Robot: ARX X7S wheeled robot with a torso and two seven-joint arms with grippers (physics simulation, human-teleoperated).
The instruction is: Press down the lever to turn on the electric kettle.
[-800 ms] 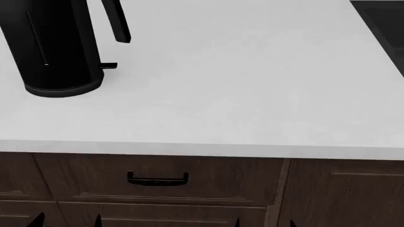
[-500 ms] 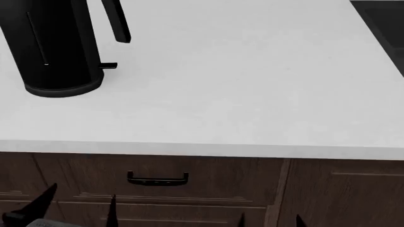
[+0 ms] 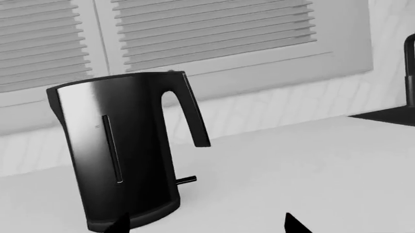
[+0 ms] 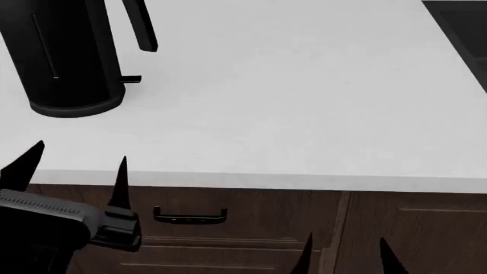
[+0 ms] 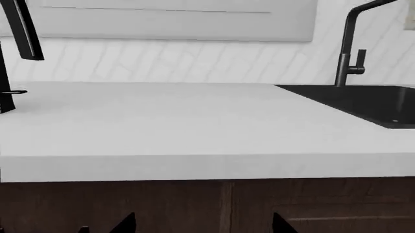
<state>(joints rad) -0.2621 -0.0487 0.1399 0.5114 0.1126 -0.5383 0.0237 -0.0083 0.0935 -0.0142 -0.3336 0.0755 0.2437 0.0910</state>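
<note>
Two fingertips frame the left wrist view, with the electric kettle (image 3: 123, 155) ahead of the left hand (image 3: 207, 227) and the lever (image 3: 186, 180) jutting from its base; a misaimed push could shove the kettle along the surface (image 3: 311, 165) instead; from the head, the left hand (image 4: 76, 171) is spread, reaching forward over the front edge; the right hand (image 4: 346, 257), also spread, hangs low; its wrist view shows the lever (image 5: 13, 91) far aside.

A white kitchen counter on dark wood cupboards

The counter (image 4: 304, 103) has a black sink (image 5: 363, 104) and tap (image 5: 350, 43). Window blinds (image 3: 214, 31) hang behind, above a white wall (image 5: 162, 60).
</note>
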